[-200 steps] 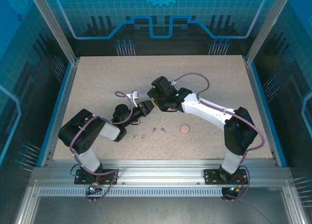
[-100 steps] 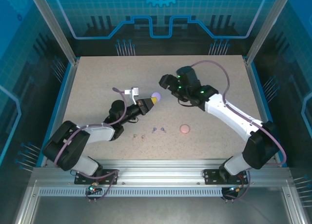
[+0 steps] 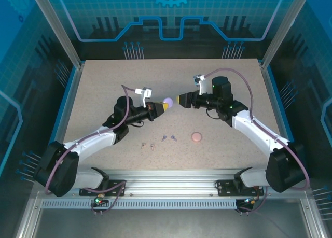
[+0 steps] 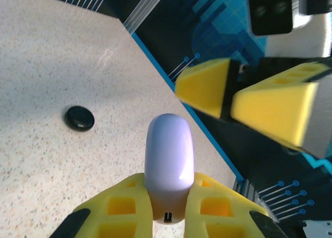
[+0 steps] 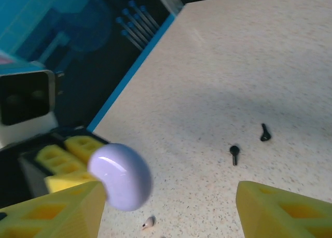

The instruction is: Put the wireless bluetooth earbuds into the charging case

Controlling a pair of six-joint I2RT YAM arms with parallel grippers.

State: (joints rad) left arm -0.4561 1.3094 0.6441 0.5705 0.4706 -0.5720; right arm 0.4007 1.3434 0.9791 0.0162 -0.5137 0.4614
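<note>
While left tool point(image 3: 161, 107) clamps lavender case point(image 3: 167, 101) aloft, right tool point(image 3: 181, 100) faces it, fingers apart, just beside. Lavender earbuds point(image 3: 165, 138) lie loose on tabletop point(image 3: 104, 93). Step: probably lid opening. Next: catch lid edge, case steady.

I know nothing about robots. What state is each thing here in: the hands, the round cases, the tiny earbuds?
left hand: shut on the lavender case
lavender case: closed, held above the table
right hand: open, empty, beside that case
pink case: closed, flat on the table
black case: closed, flat on the table
black earbuds: loose on the table
lavender earbuds: loose on the table
pink earbuds: loose on the table
</note>
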